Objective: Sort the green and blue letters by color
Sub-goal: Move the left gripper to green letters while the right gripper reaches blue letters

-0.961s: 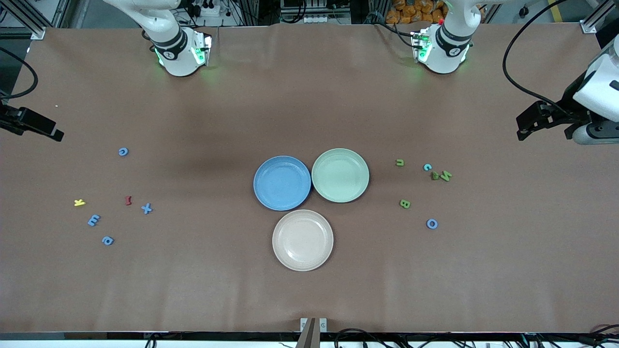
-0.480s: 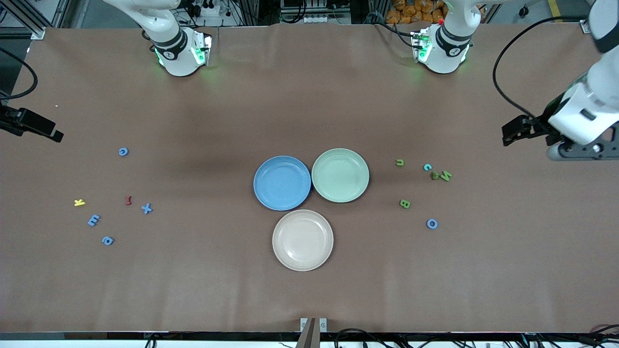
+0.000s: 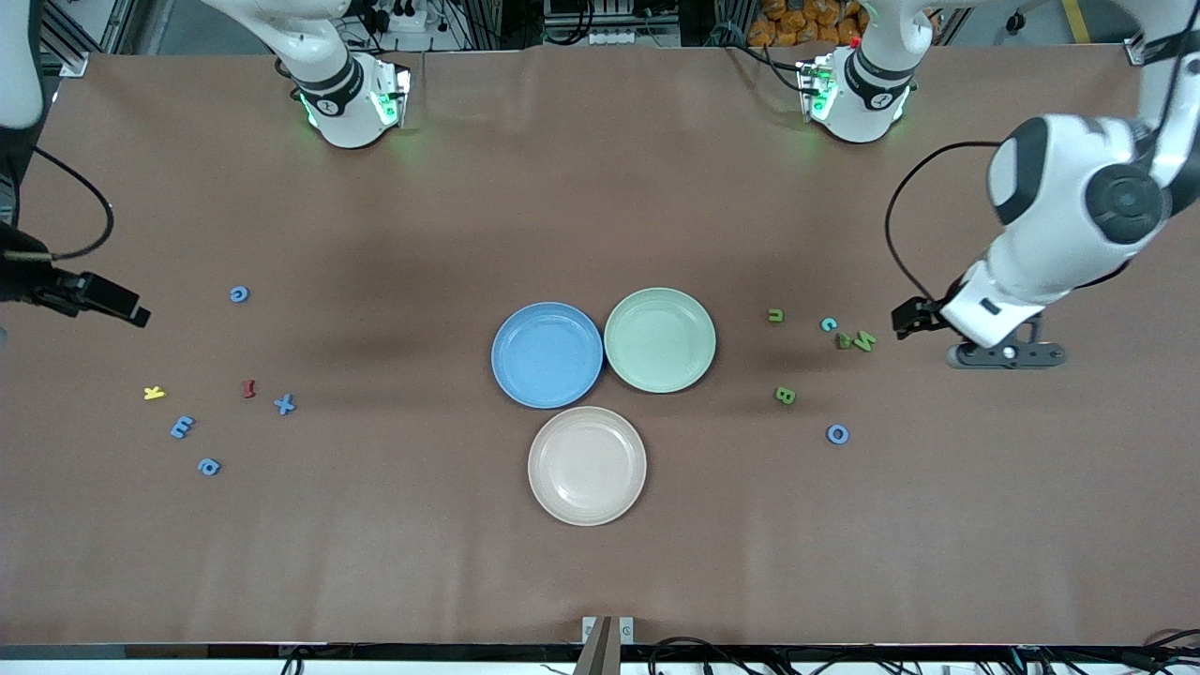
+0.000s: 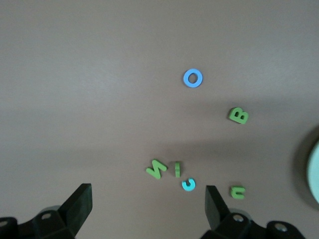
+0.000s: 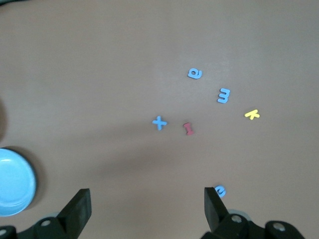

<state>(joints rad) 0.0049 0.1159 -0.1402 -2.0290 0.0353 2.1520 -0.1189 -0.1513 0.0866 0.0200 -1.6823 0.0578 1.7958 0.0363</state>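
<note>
Green letters u [image 3: 775, 315], I [image 3: 844, 341], M [image 3: 864, 340] and B [image 3: 785, 396] lie with a cyan c [image 3: 829, 324] and a blue O [image 3: 837, 434] toward the left arm's end. My left gripper [image 4: 148, 198] hangs open and empty over bare table beside the M [image 4: 157, 169]. Blue letters [image 3: 239, 294], [image 3: 284, 404], [image 3: 182, 427], [image 3: 209, 466] are scattered toward the right arm's end. The right gripper [image 5: 147, 199] is open and empty above that group, one blue letter [image 5: 220, 190] showing by its fingertip.
Three empty plates touch at the table's middle: blue plate [image 3: 547, 354], green plate [image 3: 659, 339], and beige plate [image 3: 587, 465] nearest the front camera. A yellow letter [image 3: 155, 393] and a dark red letter [image 3: 248, 388] lie among the blue ones.
The left arm has swung in from the table's end to hang beside the green letters. The right arm's hand has shifted slightly over its end. No letter has moved.
</note>
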